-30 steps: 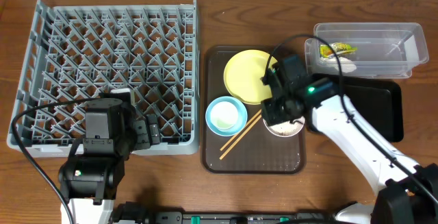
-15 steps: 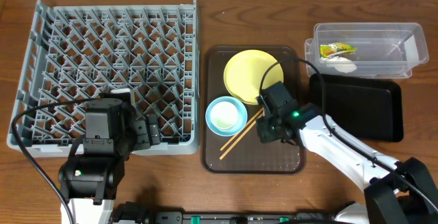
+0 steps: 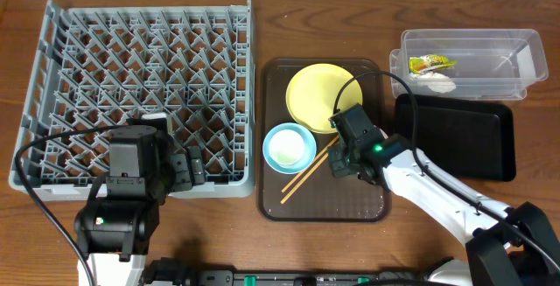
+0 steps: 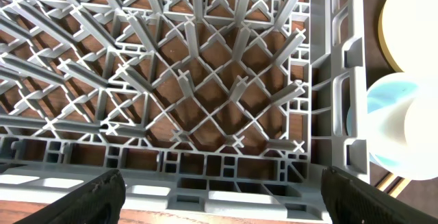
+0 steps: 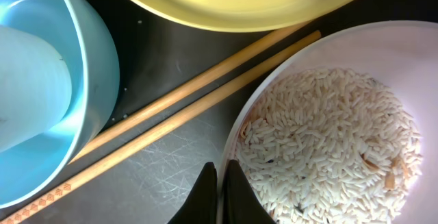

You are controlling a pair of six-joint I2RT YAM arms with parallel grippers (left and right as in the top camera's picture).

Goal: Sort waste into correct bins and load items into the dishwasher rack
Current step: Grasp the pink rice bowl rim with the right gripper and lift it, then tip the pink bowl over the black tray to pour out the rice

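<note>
My right gripper [image 5: 220, 172] is shut on the rim of the white bowl [image 5: 250, 121], one finger inside and one outside. The bowl holds whitish rice [image 5: 328, 142]. The wooden chopsticks [image 5: 191, 101] lie beside it on the brown tray [image 3: 350, 205]. To their left is the light-blue bowl [image 3: 289, 146] with the small white cup [image 5: 31, 87] in it. The yellow plate [image 3: 319, 94] is behind them. From overhead the right gripper [image 3: 343, 159] hides most of the white bowl. My left gripper [image 4: 222, 190] stands open over the front edge of the grey dishwasher rack [image 3: 140, 85].
The clear tub [image 3: 472, 59] at the back right holds the green-and-yellow wrapper [image 3: 433, 62] and a white tissue [image 3: 440, 83]. The shallow black tray [image 3: 464, 137] lies in front of it. The right arm's cable loops over the yellow plate.
The right gripper has come down from above the white bowl, and its jaws have closed on the bowl's rim. The left arm has not moved.
</note>
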